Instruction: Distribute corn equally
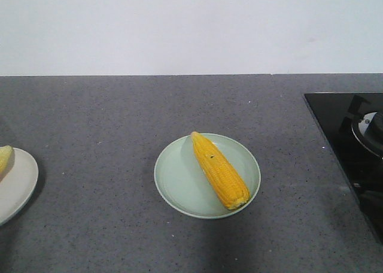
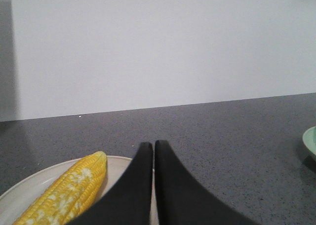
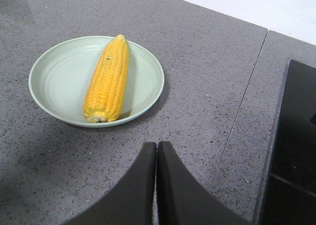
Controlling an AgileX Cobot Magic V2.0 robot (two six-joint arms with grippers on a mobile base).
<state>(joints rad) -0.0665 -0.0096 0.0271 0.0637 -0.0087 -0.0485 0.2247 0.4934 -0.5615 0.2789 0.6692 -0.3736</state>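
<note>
One cob of corn [image 1: 219,169] lies diagonally on a pale green plate [image 1: 173,180] in the middle of the grey counter; the right wrist view shows the same corn [image 3: 107,79] on that green plate [image 3: 54,82]. My right gripper [image 3: 156,145] is shut and holds nothing, hovering over bare counter near the plate's front right. A white plate [image 1: 18,183] at the left edge carries another corn [image 1: 4,157] tip. The left wrist view shows this corn [image 2: 66,190], with whitish patches, on the white plate [image 2: 118,168]. My left gripper [image 2: 152,145] is shut and holds nothing, just right of it.
A black glass cooktop [image 1: 350,147] with a burner knob sits at the right edge of the counter, also seen as a cooktop [image 3: 296,151] in the right wrist view. A white wall runs behind the counter. A seam crosses the counter near the cooktop.
</note>
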